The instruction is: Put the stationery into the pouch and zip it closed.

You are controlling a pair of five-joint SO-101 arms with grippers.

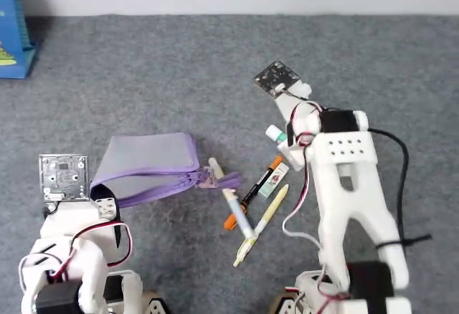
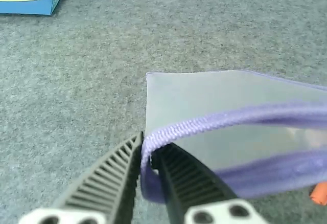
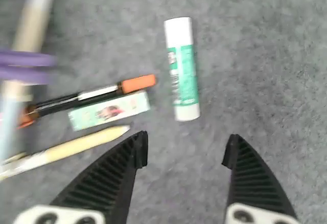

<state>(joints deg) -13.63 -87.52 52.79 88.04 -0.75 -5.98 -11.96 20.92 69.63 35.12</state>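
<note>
Left fingers (image 2: 110, 175) clamped on pouch (image 2: 214, 96) rim; right fingers (image 3: 117, 170) apart over glue stick (image 3: 181, 68); pens (image 1: 237, 211) lie beside pouch.

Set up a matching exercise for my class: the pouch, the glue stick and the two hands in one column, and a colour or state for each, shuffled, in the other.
Column one:
1 pouch
2 glue stick
3 left hand
4 right hand

Column two:
A open, near the glue stick
B translucent with purple trim
C white and green, lying on the carpet
D shut on the pouch's edge

Pairs: 1-B, 2-C, 3-D, 4-A
</note>
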